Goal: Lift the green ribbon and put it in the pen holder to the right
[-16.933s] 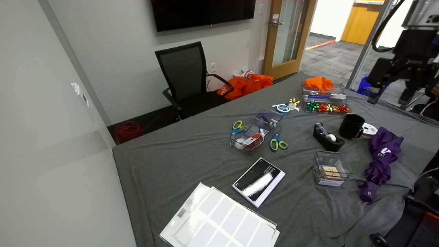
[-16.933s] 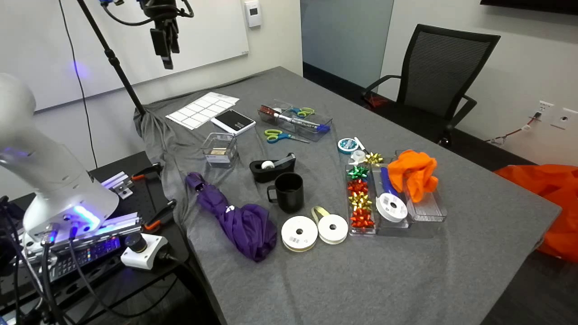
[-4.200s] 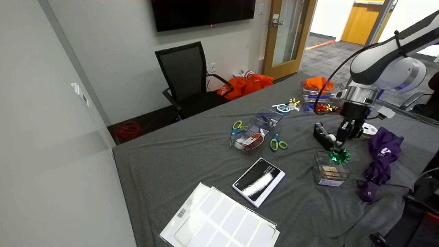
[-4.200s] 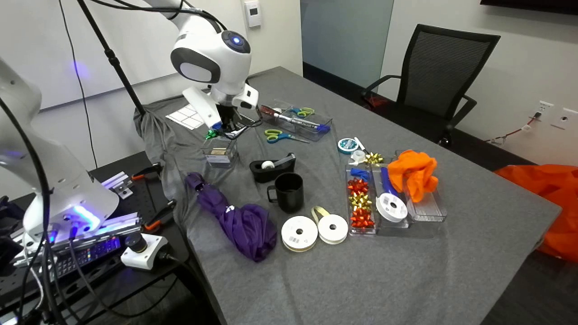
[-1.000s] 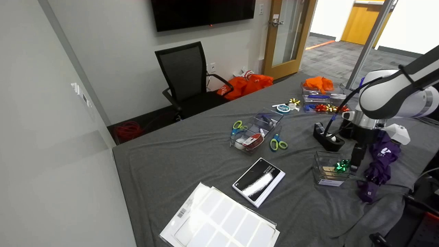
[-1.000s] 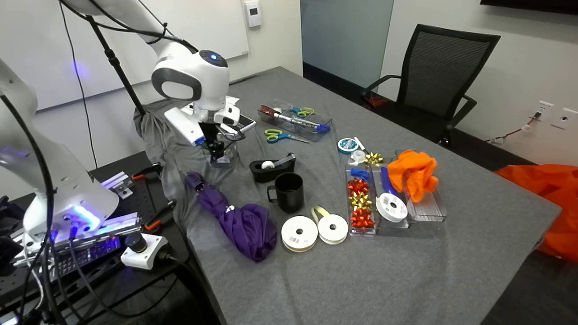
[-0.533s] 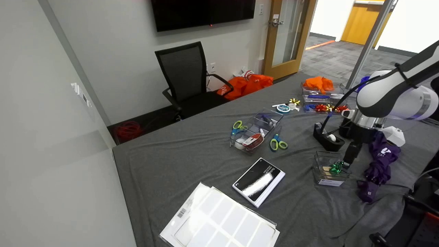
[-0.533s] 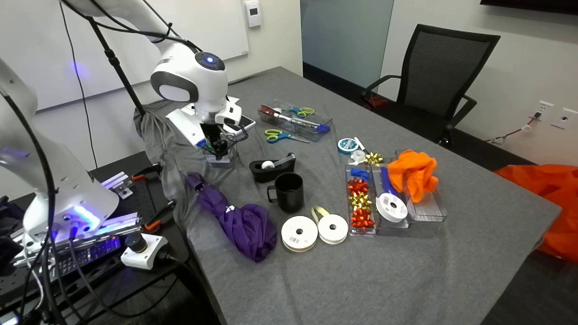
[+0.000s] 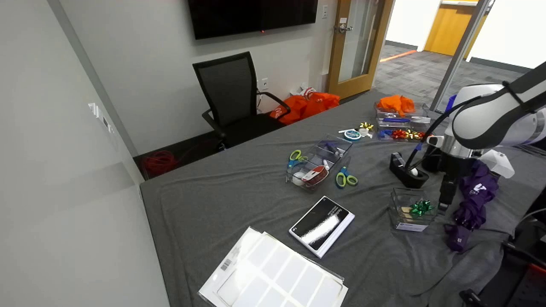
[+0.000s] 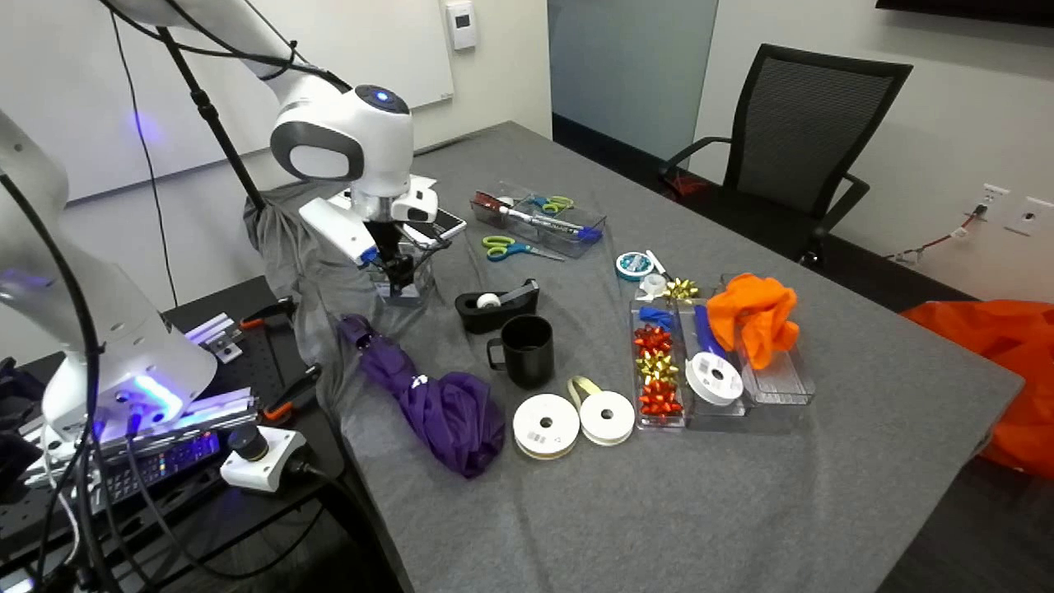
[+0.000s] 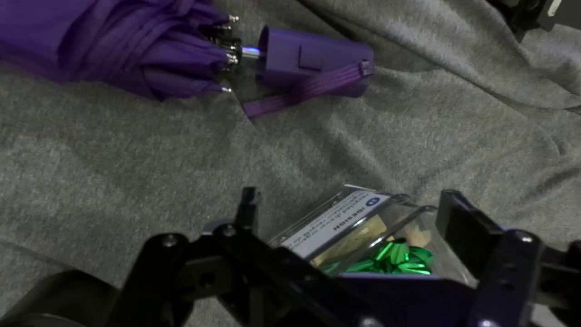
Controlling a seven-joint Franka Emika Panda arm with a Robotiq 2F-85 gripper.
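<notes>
The green ribbon is a shiny green bow (image 9: 421, 207). It lies inside the clear box (image 9: 410, 227) beside the purple umbrella. In the wrist view the bow (image 11: 399, 259) shows partly, its lower part hidden by my gripper's body. My gripper (image 11: 350, 199) is open, its fingers wide apart with the clear box (image 11: 345, 218) seen between them. In an exterior view my gripper (image 9: 442, 207) is low at the box's right side, apart from the bow. The black cup (image 10: 527, 352) has a handle and stands upright; the arm partly hides it in an exterior view (image 9: 430, 162).
A black tape dispenser (image 10: 497, 308) stands between the clear box and the cup. The purple umbrella (image 10: 445, 412) lies near the table edge. White ribbon spools (image 10: 546, 426), scissors (image 9: 342, 176), and a clear organizer with bows (image 10: 657, 366) are also on the table.
Seconds ago the green bow left the organizer and hung at my gripper above the clear box. Now it lies in the box. In the last second my gripper shifted slightly left, then back right.
</notes>
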